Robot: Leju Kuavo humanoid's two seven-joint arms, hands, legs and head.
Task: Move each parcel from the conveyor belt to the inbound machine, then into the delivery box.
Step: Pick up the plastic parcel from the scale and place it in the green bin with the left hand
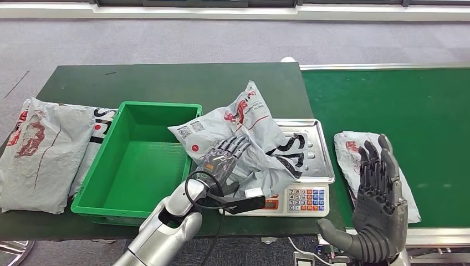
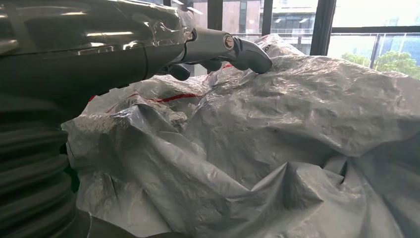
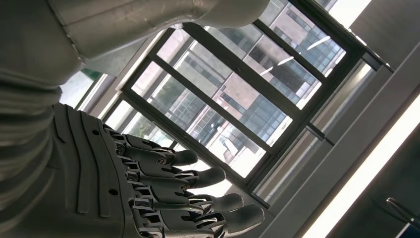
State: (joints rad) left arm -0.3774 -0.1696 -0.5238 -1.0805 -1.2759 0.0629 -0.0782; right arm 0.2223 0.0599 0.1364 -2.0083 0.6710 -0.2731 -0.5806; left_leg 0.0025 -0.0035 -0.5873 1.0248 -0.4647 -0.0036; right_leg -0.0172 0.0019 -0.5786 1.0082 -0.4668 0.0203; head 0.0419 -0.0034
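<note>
A crumpled grey parcel (image 1: 252, 130) with red and black print lies on the steel tray (image 1: 323, 160) of the weighing scale (image 1: 304, 199), its left end lapping over the green box (image 1: 161, 105). My left hand (image 1: 224, 158) rests on top of it with its fingers stretched out. In the left wrist view the thumb (image 2: 245, 49) touches the wrinkled parcel (image 2: 297, 139). A second grey parcel (image 1: 346, 151) lies on the green conveyor belt (image 1: 399, 105). My right hand (image 1: 379, 188) is raised in front of it, fingers (image 3: 198, 198) apart and holding nothing.
Two more grey parcels (image 1: 39, 155) lie on the dark green table (image 1: 166, 80) to the left of the box. A black cable (image 1: 244, 205) loops around my left wrist and hangs down past the table's front edge. Grey floor lies beyond the table.
</note>
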